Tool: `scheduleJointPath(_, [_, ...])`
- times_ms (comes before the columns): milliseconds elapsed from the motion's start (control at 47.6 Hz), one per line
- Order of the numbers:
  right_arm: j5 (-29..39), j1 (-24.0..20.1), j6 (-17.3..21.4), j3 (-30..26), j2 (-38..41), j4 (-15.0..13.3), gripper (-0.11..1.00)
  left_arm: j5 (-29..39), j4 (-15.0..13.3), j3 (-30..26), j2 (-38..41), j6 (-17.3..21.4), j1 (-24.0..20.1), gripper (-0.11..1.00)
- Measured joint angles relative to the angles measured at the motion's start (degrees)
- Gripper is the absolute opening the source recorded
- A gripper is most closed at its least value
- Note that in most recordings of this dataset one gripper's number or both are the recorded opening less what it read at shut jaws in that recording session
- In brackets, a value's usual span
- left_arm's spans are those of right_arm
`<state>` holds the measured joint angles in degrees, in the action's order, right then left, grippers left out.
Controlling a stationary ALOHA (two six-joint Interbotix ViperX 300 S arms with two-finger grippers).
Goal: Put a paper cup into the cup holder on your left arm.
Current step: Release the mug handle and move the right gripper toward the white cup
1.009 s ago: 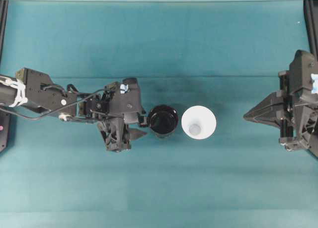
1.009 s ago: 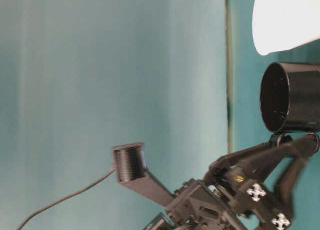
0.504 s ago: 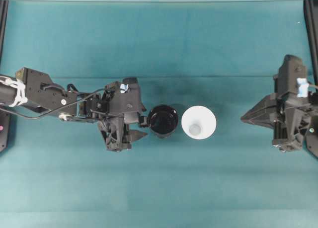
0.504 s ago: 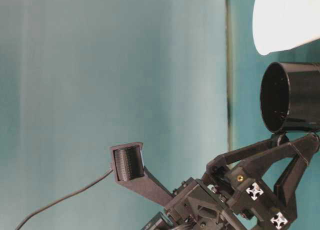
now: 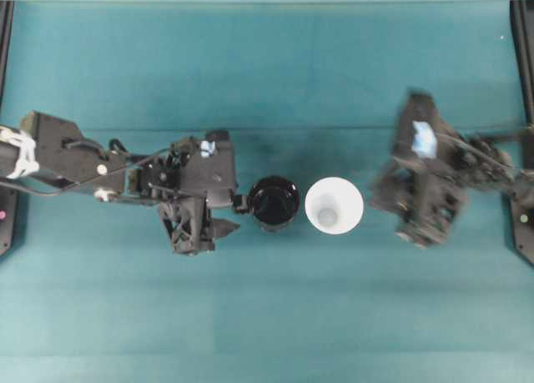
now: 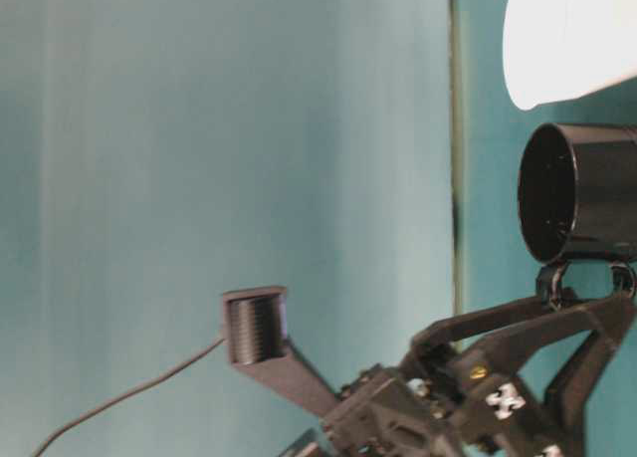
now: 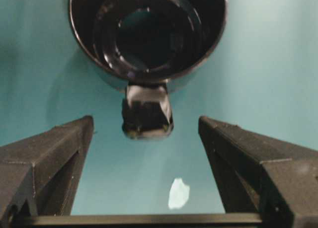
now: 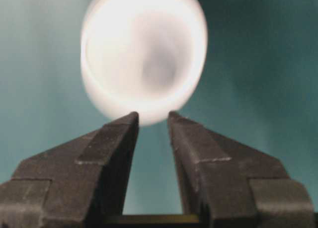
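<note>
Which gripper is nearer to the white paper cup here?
Right. The right gripper sits just beside the paper cup without touching it; the left gripper is beyond the cup holder, which stands between them.

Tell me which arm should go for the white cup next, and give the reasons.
Right. The right claw points at the paper cup with nothing between them. The left claw stands open around the cup holder handle, and the holder sits between it and the cup.

I see a teal table (image 5: 267, 316) filling my overhead view, black rails at nine o'clock (image 5: 5, 32) and three o'clock (image 5: 524, 32), and a small white fleck (image 7: 178, 193) at six o'clock in the left wrist view.
</note>
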<state>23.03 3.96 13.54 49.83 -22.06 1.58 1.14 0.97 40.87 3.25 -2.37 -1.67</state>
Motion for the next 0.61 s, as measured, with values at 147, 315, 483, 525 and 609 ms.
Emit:
scheduleJointPath(147, [4.66,3.43,0.70,-1.93,1.67,-2.02,0.34,0.09,0.00,0.18,-0.88,-0.09,0.00,0.93])
scheduleJointPath(315, [5.89,4.31,1.23,-1.93,0.26,-2.02,0.33,0.18,0.00,0.18,-1.14,-0.18,0.00,0.93])
scheduleJointPath(483, [3.87,5.27,1.23,-0.44,-2.46,-2.02,0.34,0.35,0.00,0.18,-1.41,-0.18,0.00,0.93])
scheduleJointPath(525, [3.43,5.36,1.23,-0.09,-2.99,-2.02,0.34,0.53,0.00,0.26,-1.49,-0.18,0.00,0.93])
scheduleJointPath(609, [2.90,5.36,1.23,0.44,-3.69,-2.02,0.35,1.41,-0.09,0.26,-1.58,-0.18,0.00,0.93])
